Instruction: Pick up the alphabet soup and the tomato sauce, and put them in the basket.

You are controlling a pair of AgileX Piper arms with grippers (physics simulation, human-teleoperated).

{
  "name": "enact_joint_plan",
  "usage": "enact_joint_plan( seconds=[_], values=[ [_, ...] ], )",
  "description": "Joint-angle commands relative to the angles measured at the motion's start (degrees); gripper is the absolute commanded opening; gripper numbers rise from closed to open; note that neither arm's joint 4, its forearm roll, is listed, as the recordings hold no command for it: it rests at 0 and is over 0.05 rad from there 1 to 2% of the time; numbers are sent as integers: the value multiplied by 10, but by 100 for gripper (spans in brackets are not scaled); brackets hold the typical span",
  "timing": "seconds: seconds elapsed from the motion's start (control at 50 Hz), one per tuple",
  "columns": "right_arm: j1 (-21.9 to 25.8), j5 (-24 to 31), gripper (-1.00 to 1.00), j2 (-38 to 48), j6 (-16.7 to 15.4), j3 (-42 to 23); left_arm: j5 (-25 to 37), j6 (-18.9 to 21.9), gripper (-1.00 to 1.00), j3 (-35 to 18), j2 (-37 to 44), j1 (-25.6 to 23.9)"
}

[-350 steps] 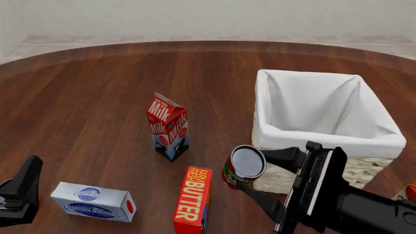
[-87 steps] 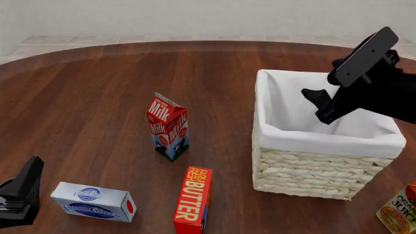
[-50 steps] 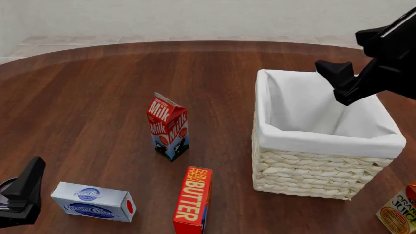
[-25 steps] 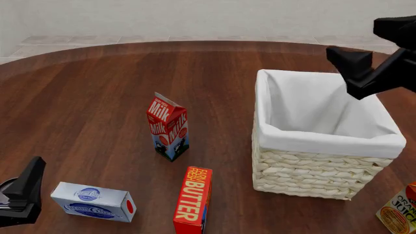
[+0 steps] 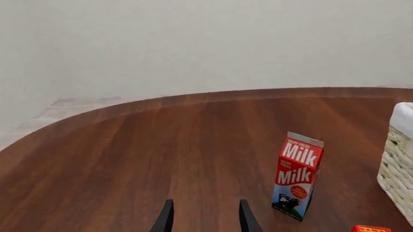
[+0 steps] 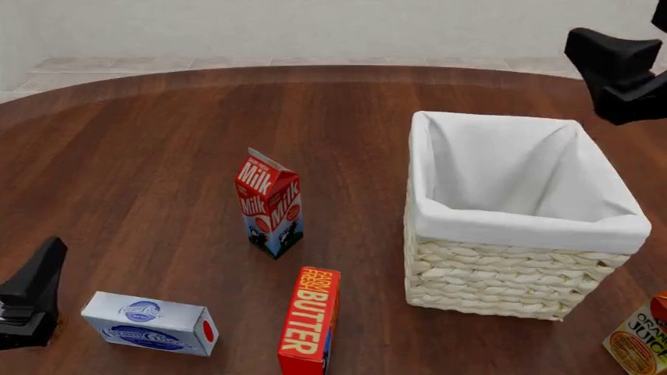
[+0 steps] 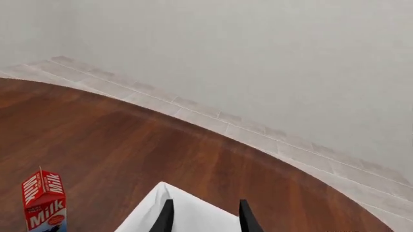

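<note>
Before me stands an upright red-and-white milk carton with a blue base [image 6: 270, 205] on the dark brown wooden round table [image 6: 136, 156]. Nearer to me than the milk carton, and a little to its right, lies a long red butter box with yellow lettering [image 6: 309, 321]. Left of that butter box, well apart from the milk carton, a white flat box with a blue oval emblem and a red dot on its end [image 6: 151, 323] lies on its side. Far to the right of the milk carton, at the view's lower corner, I see part of an orange-and-yellow juice carton [image 6: 641, 336].
</note>
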Motion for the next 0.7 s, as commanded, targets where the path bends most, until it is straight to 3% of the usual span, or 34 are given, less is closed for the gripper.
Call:
enact_joint_plan(
  seconds=[0.02, 0.18, 0.44, 0.5, 0.7],
  values=[
    [-12, -15, 100, -8, 30, 3, 37, -4, 100, -46, 10, -3],
    [-18, -30, 100, -13, 52, 15, 73, -19, 100, -82, 20, 1],
    [-29, -53, 100, -27, 84, 14, 111, -1, 100, -122, 42, 7],
    [-33, -61, 100, -31, 89, 16, 112, -19, 100, -135, 70, 13],
    [-44, -91, 100, -32, 106, 36, 135, 3, 100, -195, 129, 6]
  ],
)
